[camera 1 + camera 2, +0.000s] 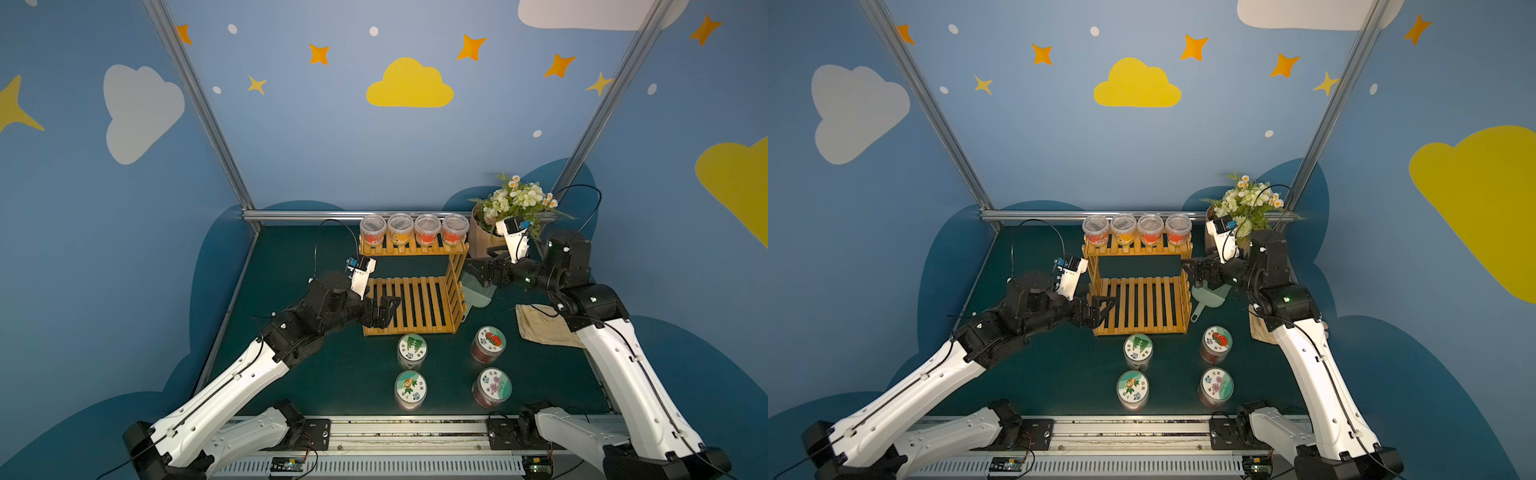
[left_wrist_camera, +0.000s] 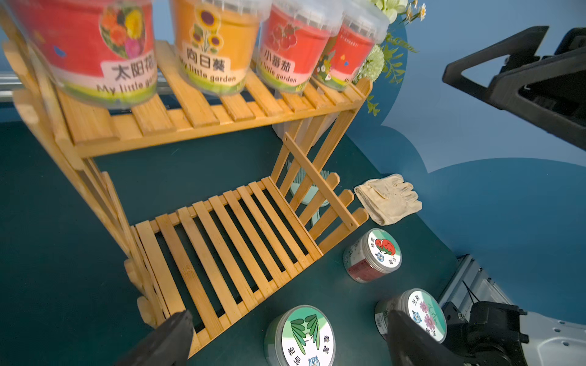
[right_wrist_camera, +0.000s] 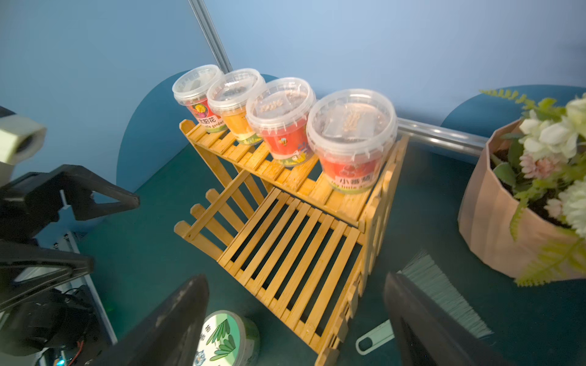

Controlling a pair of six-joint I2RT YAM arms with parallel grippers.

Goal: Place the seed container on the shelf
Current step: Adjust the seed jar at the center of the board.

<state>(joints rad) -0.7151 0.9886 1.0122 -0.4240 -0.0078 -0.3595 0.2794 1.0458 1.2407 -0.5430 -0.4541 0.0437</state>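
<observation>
Seed containers (image 1: 412,348) (image 1: 489,340) (image 1: 410,387) (image 1: 493,384): four lidded jars, upright on the green table (image 1: 324,374), from 6 to 5 o'clock of the shelf (image 1: 415,307), nearest one just beside its lower tier. Pots (image 1: 413,229): four, on the top tier. I see the left gripper (image 1: 384,311) at the shelf's 9 o'clock, jaws wide, empty; right gripper (image 1: 476,272) at 3 o'clock, wide, empty.
</observation>
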